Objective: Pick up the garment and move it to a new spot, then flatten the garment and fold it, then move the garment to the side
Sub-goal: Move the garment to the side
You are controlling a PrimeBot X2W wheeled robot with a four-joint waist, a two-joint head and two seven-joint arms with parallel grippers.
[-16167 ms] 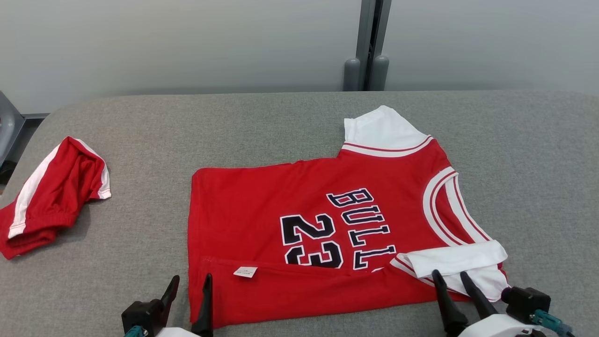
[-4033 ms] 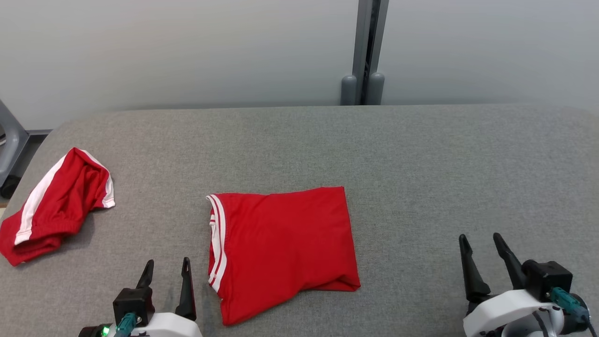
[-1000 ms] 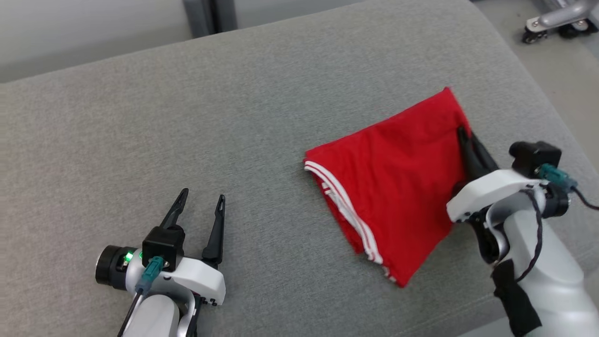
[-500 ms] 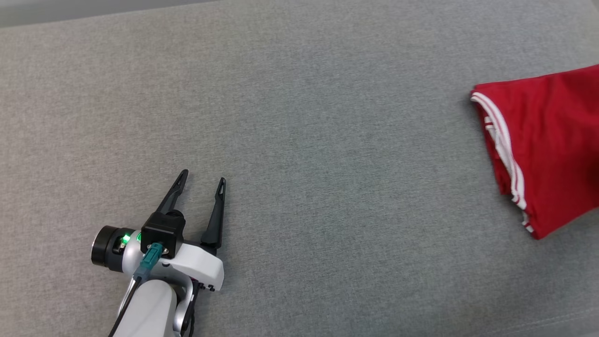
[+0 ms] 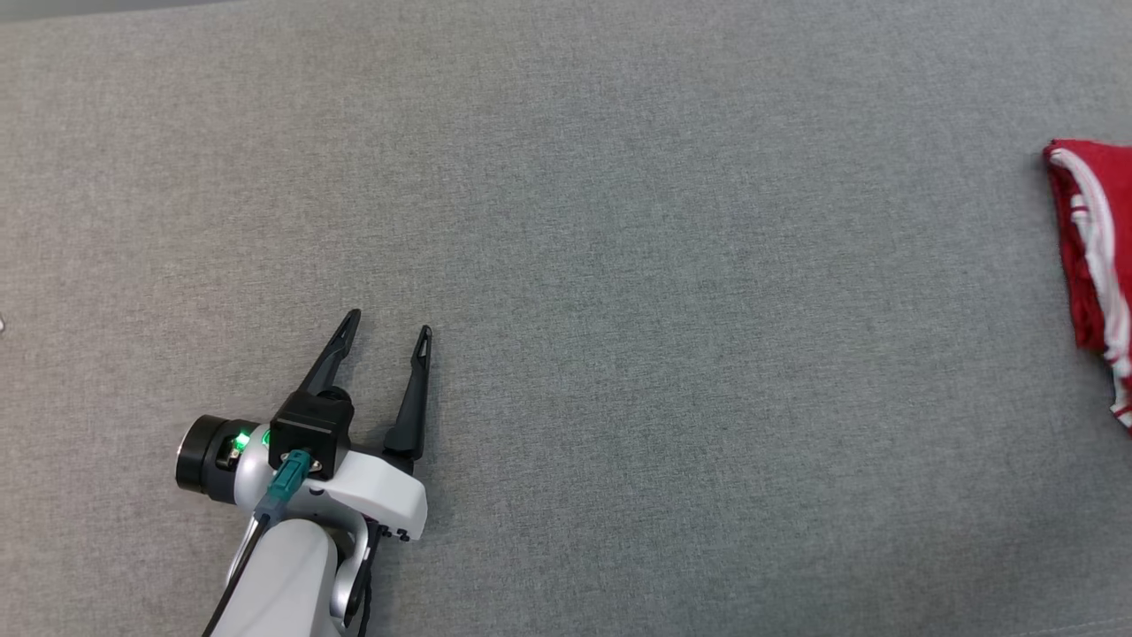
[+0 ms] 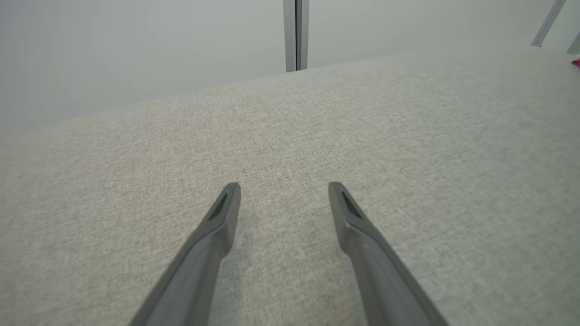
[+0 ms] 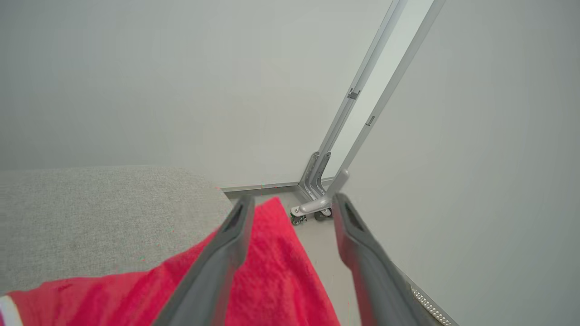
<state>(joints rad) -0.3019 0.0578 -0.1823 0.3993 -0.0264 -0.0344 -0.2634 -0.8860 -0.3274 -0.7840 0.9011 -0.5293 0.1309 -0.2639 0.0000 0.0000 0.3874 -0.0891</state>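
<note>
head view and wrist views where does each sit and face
Head view: from the head, down onto the grey cushion; left claw, open.
Left wrist view: along that claw, across the cushion to the wall.
Right wrist view: along the right claw, open over the red shirt, past the cushion's edge to the floor.
Shared: head and right wrist views both show the shirt.

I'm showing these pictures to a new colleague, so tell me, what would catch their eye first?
The bright red garment with white stripes stands out first, at the far right edge of the head view on the grey table. Next comes the left end effector at the lower left, open over the table. In the right wrist view, the right end effector stands open over the garment's corner, near the table's edge.
</note>
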